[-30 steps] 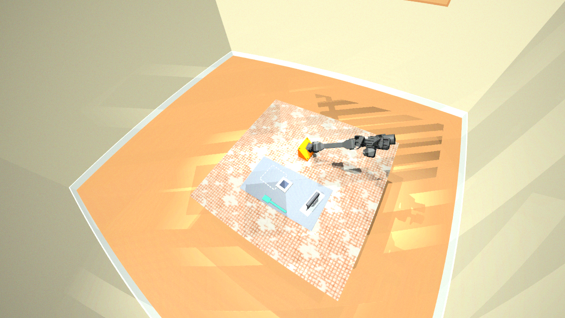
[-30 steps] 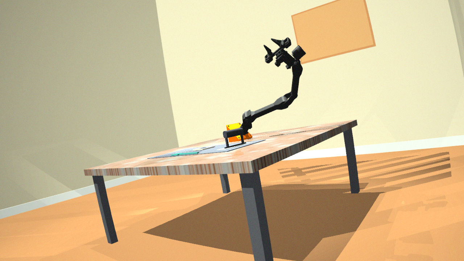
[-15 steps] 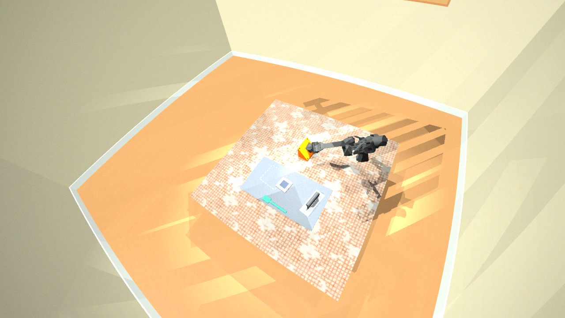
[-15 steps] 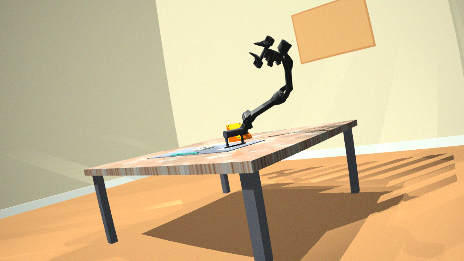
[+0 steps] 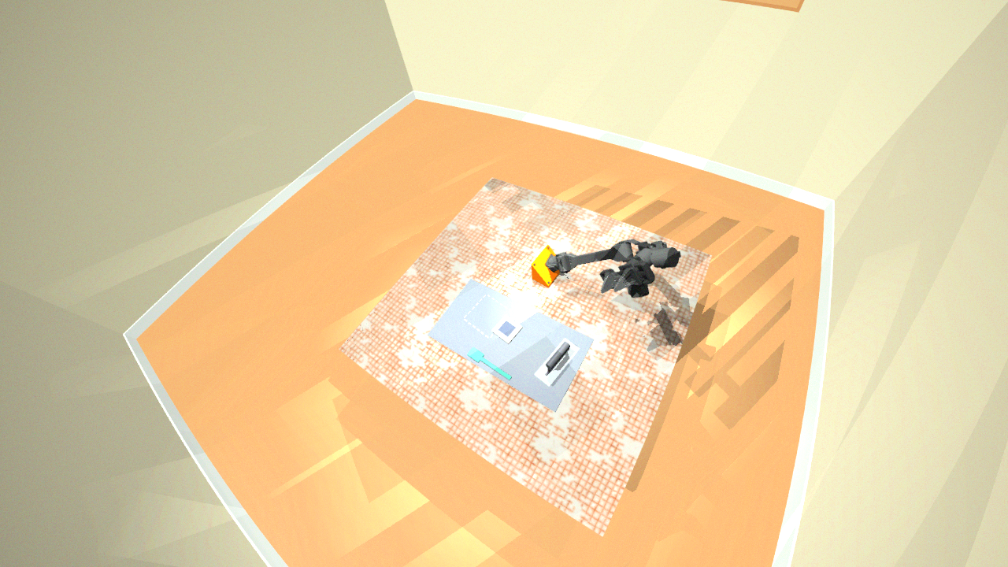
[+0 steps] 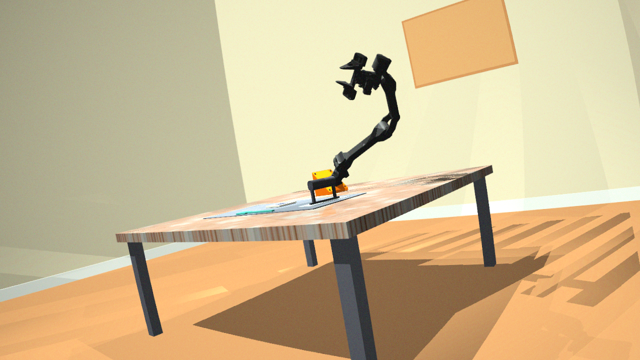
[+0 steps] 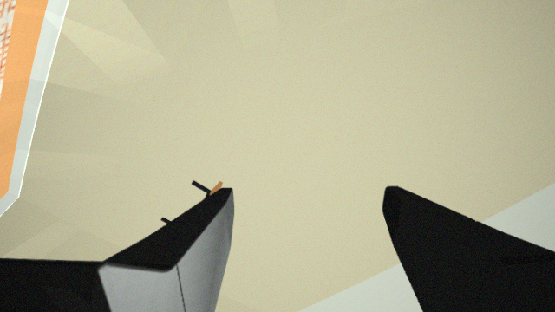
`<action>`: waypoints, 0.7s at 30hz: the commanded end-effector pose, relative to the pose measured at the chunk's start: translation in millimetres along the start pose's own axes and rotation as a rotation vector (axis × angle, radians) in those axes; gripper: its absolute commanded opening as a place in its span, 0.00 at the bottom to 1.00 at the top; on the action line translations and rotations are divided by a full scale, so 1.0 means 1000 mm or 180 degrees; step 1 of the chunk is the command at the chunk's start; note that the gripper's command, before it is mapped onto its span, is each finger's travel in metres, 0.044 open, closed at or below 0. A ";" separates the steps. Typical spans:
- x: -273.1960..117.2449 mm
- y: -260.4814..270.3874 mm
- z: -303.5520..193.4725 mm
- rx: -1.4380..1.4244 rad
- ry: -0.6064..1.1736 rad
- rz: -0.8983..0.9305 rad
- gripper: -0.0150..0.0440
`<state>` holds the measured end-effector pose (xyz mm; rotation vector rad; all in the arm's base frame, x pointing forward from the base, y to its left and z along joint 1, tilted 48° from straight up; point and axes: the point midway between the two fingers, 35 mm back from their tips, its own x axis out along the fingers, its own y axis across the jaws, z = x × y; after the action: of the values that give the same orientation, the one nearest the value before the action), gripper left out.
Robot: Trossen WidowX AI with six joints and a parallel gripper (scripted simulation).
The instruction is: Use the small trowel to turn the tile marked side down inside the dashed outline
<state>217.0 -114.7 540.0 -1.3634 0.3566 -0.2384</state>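
The small turquoise spatula (image 5: 491,365) (image 6: 255,212) lies on the grey-blue mat (image 5: 524,352) along its long edge. The white tile (image 5: 506,329) lies flat on the mat with its blue marked square up. It lies beside the dashed outline (image 5: 465,319), not inside it. My gripper (image 5: 620,287) (image 6: 338,75) (image 7: 309,189) is open and empty. It hangs high above the table, well away from the trowel and tile. The wrist view shows mostly wall between the fingers, with neither trowel nor tile in it.
The small white trowel with a raised black handle (image 5: 557,357) (image 6: 323,182) stands on the mat's other end. A yellow-orange wedge is the arm's base mount. The table (image 5: 577,458) (image 6: 232,232) has a patterned top.
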 end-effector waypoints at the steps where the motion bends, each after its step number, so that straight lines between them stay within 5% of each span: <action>1: 0.017 0.010 0.003 0.0050 -0.0096 0.0148 0.71; 21: 0.084 0.086 0.039 0.1487 -0.0490 0.1437 0.71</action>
<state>294.8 -97.9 466.1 -0.8989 0.4124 0.1041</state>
